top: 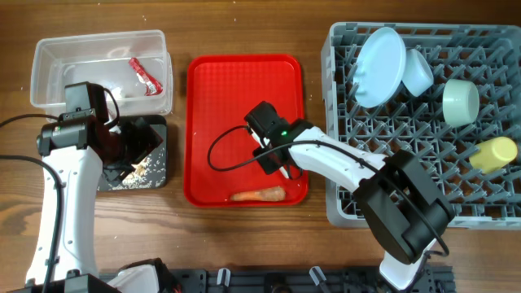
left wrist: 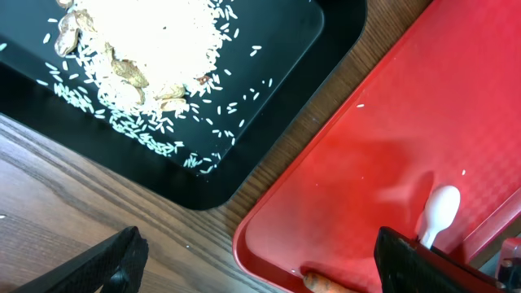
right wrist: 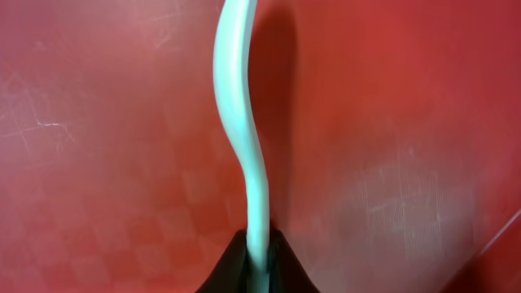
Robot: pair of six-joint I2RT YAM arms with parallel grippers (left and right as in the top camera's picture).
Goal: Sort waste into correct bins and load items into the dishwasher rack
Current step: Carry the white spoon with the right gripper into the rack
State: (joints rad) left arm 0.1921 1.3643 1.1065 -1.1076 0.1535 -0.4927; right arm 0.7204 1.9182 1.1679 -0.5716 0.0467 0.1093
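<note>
Overhead: your right gripper (top: 281, 167) sits low over the red tray (top: 220, 106), with the carrot piece (top: 259, 194) near the tray's front rim and the dishwasher rack (top: 336, 98) wall just beside. Left wrist: your left gripper (left wrist: 260, 268) hangs spread and empty above the black tray (left wrist: 309, 49) corner. Right wrist: the fingers pinch the white plastic spoon (right wrist: 240, 122) by its handle end only. That thin hold may let it swivel or slip as you clear the rack wall.

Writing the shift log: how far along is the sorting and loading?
Done: wrapper in clear tub, crumbs in black tray; plate, two bowls, cup in rack. In hand: right end effector grips the spoon at the red tray. Left: rack the spoon, bin the carrot piece.
</note>
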